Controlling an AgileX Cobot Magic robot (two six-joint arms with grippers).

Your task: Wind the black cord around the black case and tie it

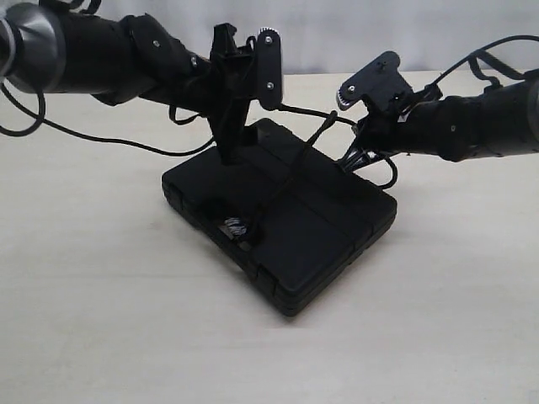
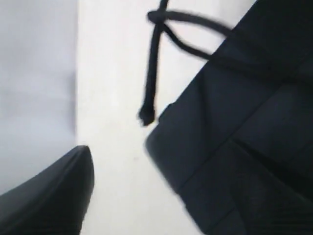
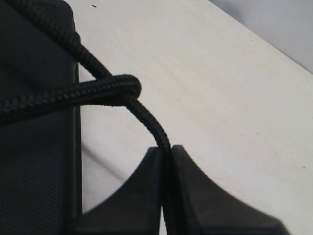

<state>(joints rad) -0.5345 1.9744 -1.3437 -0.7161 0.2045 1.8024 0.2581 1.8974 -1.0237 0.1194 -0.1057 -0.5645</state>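
The black case (image 1: 286,219) lies flat in the middle of the table (image 1: 101,278). The black cord (image 1: 282,181) runs over the lid of the case, from its near edge to its far edge, so one pass across the top seems done. Whether it also goes under the case, I cannot tell. Just beside the far edge of the case the cord makes a loose crossing (image 3: 124,88) over itself. The right hand (image 3: 167,161) is pressed together on the cord just beyond this crossing. The left hand (image 1: 227,153) stands over a far corner of the lid. It is partly open, and I see nothing in it. A free cord end (image 2: 145,115) hangs beside a corner of the case. I judge that the wrapping is mostly finished and the knot only begun; it is not yet pulled tight.
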